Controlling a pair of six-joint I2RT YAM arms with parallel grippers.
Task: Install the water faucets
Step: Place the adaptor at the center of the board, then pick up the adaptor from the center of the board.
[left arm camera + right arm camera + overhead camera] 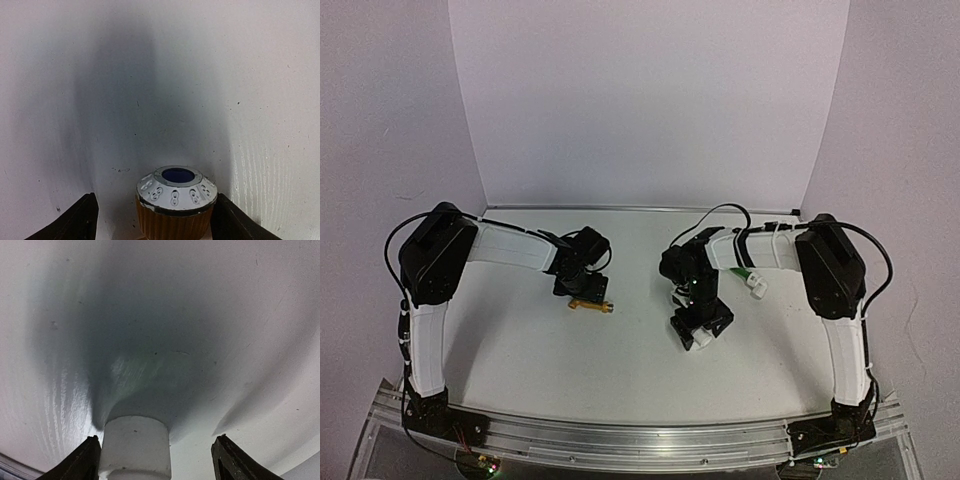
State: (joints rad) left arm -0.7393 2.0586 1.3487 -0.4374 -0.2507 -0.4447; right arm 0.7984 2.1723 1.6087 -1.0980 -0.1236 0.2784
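The orange-yellow faucet (592, 305) lies on the white table left of centre. My left gripper (582, 291) is down on it. In the left wrist view its ribbed orange knob with a white cap and blue centre (176, 200) stands between the open jaws of the left gripper (155, 196), close to the right finger and apart from the left. The green faucet (739, 272) lies under the right forearm. My right gripper (700, 326) is low over a white pipe fitting (135, 447), which sits against the left finger of the open right gripper (157, 437).
Another small white fitting (757, 289) lies by the green faucet. White walls (650, 100) close off the back and sides. An aluminium rail (640, 440) carries both arm bases at the near edge.
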